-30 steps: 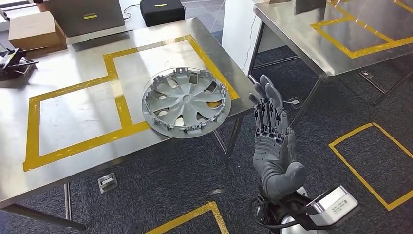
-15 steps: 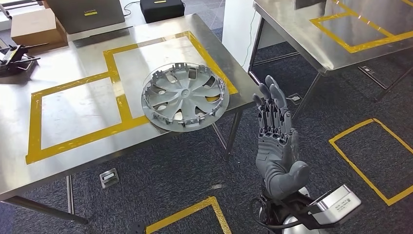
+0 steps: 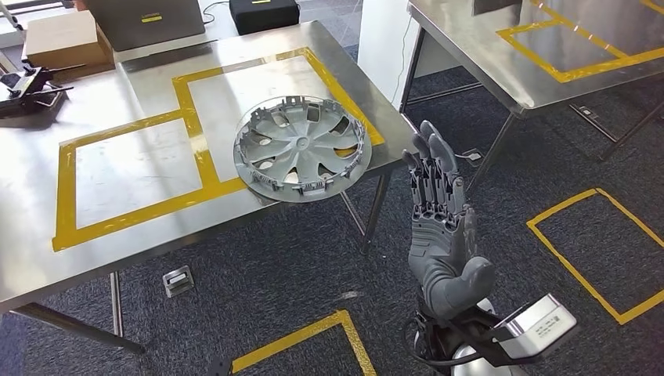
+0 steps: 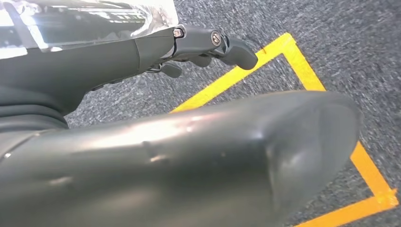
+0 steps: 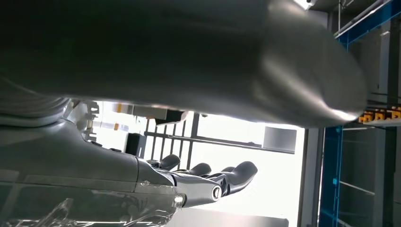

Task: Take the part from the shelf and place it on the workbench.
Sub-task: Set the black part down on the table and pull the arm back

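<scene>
We see the part (image 3: 302, 148) lying flat on the desk (image 3: 133, 94) on its yellow tape, at ten o'clock from our right hand (image 3: 440, 227), which is outstretched and empty, fingers apart.

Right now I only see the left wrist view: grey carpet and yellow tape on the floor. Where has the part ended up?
Observer: The hubcap lies on the steel workbench, near its right corner, overlapping the yellow tape lines.
Operator: Is a hand holding it?
Observer: No. The right hand is raised beside the workbench, fingers straight, holding nothing, apart from the hubcap.
</scene>
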Controlling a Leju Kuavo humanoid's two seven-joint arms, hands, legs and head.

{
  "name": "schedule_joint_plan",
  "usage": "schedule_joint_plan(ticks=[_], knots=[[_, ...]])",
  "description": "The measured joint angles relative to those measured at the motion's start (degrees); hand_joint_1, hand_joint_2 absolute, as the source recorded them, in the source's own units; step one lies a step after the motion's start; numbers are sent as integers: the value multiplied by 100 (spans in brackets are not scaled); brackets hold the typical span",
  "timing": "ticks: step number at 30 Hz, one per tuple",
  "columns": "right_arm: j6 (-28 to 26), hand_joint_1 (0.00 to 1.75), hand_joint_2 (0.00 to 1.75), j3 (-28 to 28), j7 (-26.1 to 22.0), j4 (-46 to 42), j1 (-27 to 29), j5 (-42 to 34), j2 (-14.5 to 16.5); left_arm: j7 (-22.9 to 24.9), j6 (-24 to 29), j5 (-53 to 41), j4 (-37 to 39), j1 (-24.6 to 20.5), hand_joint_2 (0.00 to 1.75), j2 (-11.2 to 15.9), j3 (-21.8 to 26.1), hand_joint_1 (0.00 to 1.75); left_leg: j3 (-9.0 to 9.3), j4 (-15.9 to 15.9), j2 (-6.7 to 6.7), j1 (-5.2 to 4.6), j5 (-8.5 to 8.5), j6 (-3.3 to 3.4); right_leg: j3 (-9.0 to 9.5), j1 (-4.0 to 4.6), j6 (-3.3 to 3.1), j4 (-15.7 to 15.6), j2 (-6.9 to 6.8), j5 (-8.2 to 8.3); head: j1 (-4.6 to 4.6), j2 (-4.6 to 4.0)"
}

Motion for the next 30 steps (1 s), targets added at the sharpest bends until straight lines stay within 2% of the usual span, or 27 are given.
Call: schedule_joint_plan(ticks=[1,2,4,5,6,7,8,9,11,12,15,16,17,18,20,21,22,23,25,26,27,30], knots=[[1,0,0,-4,0,0,-1,0,0,0,0,0,0,-1,0,-1,-1,0,-20,-11,4,9,31,47,-29,-5,32,62,2,-71,8,0],[1,0,0,-8,-1,1,-1,0,0,0,0,-1,0,-6,0,-3,-2,0,-44,-25,10,20,62,90,-94,-9,57,228,5,-216,22,0],[1,0,0,-15,-1,1,3,0,-1,0,0,-2,0,-13,0,-4,-4,0,-103,-25,17,19,108,138,-311,-21,93,845,7,-633,48,0],[0,0,0,-16,-1,2,7,0,-1,0,0,-2,0,-12,0,-4,-5,0,-133,-21,18,13,127,146,-415,-25,102,1167,7,-795,51,0],[0,0,0,-16,-1,3,11,0,-2,0,0,-2,0,-12,0,-3,-6,0,-163,-14,19,7,146,149,-458,-27,105,1363,7,-862,51,0],[0,0,0,-17,-1,4,12,0,-3,0,0,-2,0,-11,0,-2,-7,0,-192,-5,19,4,161,145,-413,-26,100,1370,7,-824,52,0],[0,0,0,-18,0,5,12,0,-3,0,0,-2,0,-11,0,-2,-8,0,-218,7,19,2,173,139,-274,-25,87,1176,7,-694,53,0],[0,0,0,-19,0,5,10,0,-3,0,0,-2,0,-11,0,-2,-8,0,-238,19,18,0,182,129,-70,-23,66,840,7,-519,54,0],[0,0,0,-22,-1,4,0,-1,-2,0,0,-2,0,-16,0,-3,-9,0,-280,41,18,-12,205,89,282,-7,18,202,6,-315,54,0],[0,0,0,-23,-1,4,-4,-1,-1,0,0,-2,0,-19,0,-4,-9,0,-306,49,18,-17,225,55,355,5,-7,31,6,-289,51,0],[0,0,0,-27,0,1,-4,0,-8,0,-2,-2,-2,-21,0,-6,-11,0,-371,55,21,-6,279,-59,320,22,-99,-67,4,-258,50,0],[0,0,0,-29,0,0,-4,-1,-11,0,-2,-2,-2,-18,0,-5,-11,0,-387,85,19,-2,235,-91,311,12,-139,-91,0,-226,49,0],[0,0,0,-31,0,-2,-8,-1,-14,0,-2,-1,-2,-17,0,-3,-12,0,-427,194,16,1,124,-120,302,-1,-180,-116,-7,-192,39,0],[0,0,0,-31,0,-2,-8,-2,-13,0,-2,1,-2,-16,0,-1,-13,0,-503,417,13,7,-56,-145,293,-15,-214,-138,-15,-161,26,0],[0,0,0,-29,0,-2,-1,-2,-13,0,-2,6,-2,-12,0,-1,-13,0,-724,1099,12,17,-459,-184,253,-5,-246,-131,-23,-127,2,0],[0,0,0,-27,1,-2,3,-2,-13,0,-2,9,-2,-8,0,-1,-13,0,-801,1384,13,21,-576,-194,229,0,-250,-119,-25,-116,-2,0],[0,0,0,-26,1,-2,6,-2,-13,0,-2,12,-2,-5,0,-1,-14,0,-801,1498,13,22,-590,-198,203,3,-251,-102,-23,-105,-4,0],[0,0,0,-26,2,-2,7,-2,-13,0,-2,14,-2,-3,0,-1,-14,0,-701,1394,13,22,-497,-195,177,4,-248,-79,-20,-98,-5,0],[0,0,0,-26,2,-3,8,-2,-13,0,-2,15,-2,-7,0,-1,-15,0,-287,716,11,19,-183,-166,138,4,-233,-31,-12,-91,-5,0],[0,0,0,-26,2,-3,6,-2,-13,0,-2,15,-2,-13,0,0,-14,0,-106,376,9,8,-76,-144,117,11,-213,-9,-8,-86,-5,0],[0,0,0,-26,2,-4,3,-2,-13,0,-2,15,-3,-19,0,1,-14,0,-1,148,7,-3,-25,-116,92,17,-183,7,-6,-73,-4,0],[2,0,0,-27,1,-4,-1,-8,-13,0,-1,18,-4,-12,0,3,-13,0,-11,12,3,-31,20,-18,32,16,-67,6,-6,-4,-1,0]])
